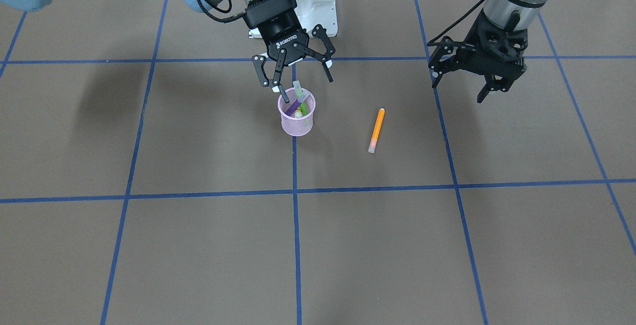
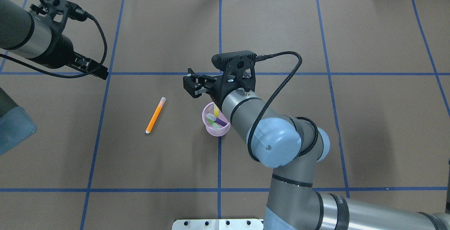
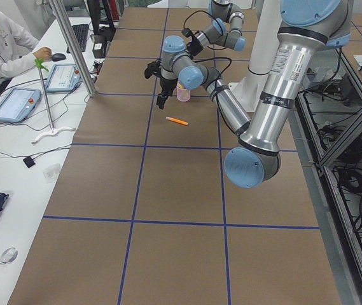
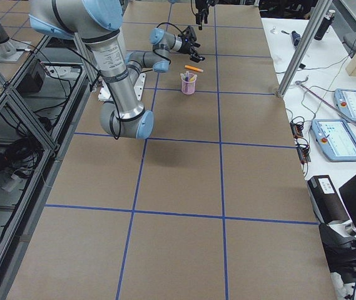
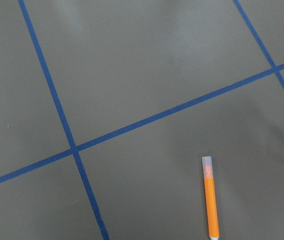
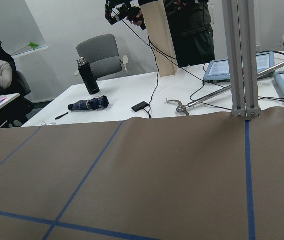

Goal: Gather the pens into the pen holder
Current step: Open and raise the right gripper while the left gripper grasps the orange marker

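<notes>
Three pens in the cup, one on the table.
The purple pen, green pen and yellow pen lean inside the pink pen holder point(image 1: 296, 121), which sits on a blue tape line point(image 1: 296, 215). The right gripper point(image 1: 293, 79), jaws spread and empty, hangs well above the holder and off to its side. The orange pen point(image 1: 376, 130) lies flat nearby, with the left gripper point(image 1: 460, 88) beyond it, also spread.

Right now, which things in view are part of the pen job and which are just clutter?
Job: slim orange pen lying flat; round pink wire-mesh cup; purple pen, green pen and yellow pen inside it.
Lying about: black flask, folded dark umbrella, black power adapter.
</notes>
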Robot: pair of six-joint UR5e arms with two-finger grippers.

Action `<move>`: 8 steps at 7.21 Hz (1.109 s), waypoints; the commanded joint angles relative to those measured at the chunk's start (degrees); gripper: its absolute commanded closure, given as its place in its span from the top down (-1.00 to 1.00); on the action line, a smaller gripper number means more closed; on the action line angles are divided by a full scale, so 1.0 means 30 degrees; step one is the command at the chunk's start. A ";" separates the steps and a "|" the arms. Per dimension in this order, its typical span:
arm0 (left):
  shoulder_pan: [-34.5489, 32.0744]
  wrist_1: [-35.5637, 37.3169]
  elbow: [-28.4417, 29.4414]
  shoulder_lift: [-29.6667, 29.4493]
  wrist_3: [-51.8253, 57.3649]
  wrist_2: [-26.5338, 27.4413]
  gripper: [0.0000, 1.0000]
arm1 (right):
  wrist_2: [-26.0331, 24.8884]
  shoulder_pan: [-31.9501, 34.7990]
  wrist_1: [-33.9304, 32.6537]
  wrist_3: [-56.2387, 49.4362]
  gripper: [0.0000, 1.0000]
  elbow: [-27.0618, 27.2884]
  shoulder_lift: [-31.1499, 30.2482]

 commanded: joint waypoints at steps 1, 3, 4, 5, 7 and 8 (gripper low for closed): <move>0.1087 -0.2348 0.1547 -0.0051 -0.2046 0.0246 1.00 | 0.7057 0.4198 -0.4519 0.0552 1.00 0.0117 -0.0198; 0.2845 -0.5166 0.3452 -0.0285 -0.3898 0.2171 1.00 | 1.3152 0.7831 -0.8162 -0.0496 1.00 0.0146 -0.0430; 0.3434 -0.6019 0.4563 -0.0837 -0.4776 0.2791 1.00 | 1.5211 0.9299 -0.8233 -0.2301 1.00 0.0175 -0.1361; 0.3701 -0.6463 0.5763 -0.1655 -0.5104 0.2826 1.00 | 1.6536 1.0474 -0.8234 -0.3770 1.00 0.0205 -0.2356; 0.4954 -0.6496 0.6709 -0.2219 -0.5751 0.4223 1.00 | 1.7513 1.2003 -0.8263 -0.7106 1.00 0.0176 -0.4203; 0.5254 -0.6525 0.7089 -0.2365 -0.5723 0.4291 1.00 | 1.7516 1.2096 -0.8234 -0.7443 1.00 0.0176 -0.4357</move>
